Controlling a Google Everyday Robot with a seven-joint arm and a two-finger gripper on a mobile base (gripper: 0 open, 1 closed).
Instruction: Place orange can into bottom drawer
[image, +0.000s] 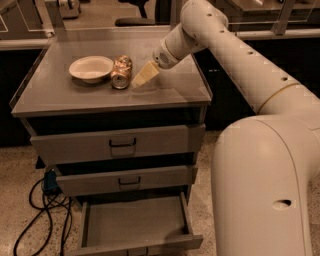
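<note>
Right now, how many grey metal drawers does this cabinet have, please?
3: top drawer, middle drawer, bottom drawer pulled open. The gripper is over the cabinet top beside the orange can.

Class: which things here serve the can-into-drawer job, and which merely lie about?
Job: orange can on the cabinet top; open bottom drawer; gripper just right of the can.
Lying about: white bowl; floor cables.
</note>
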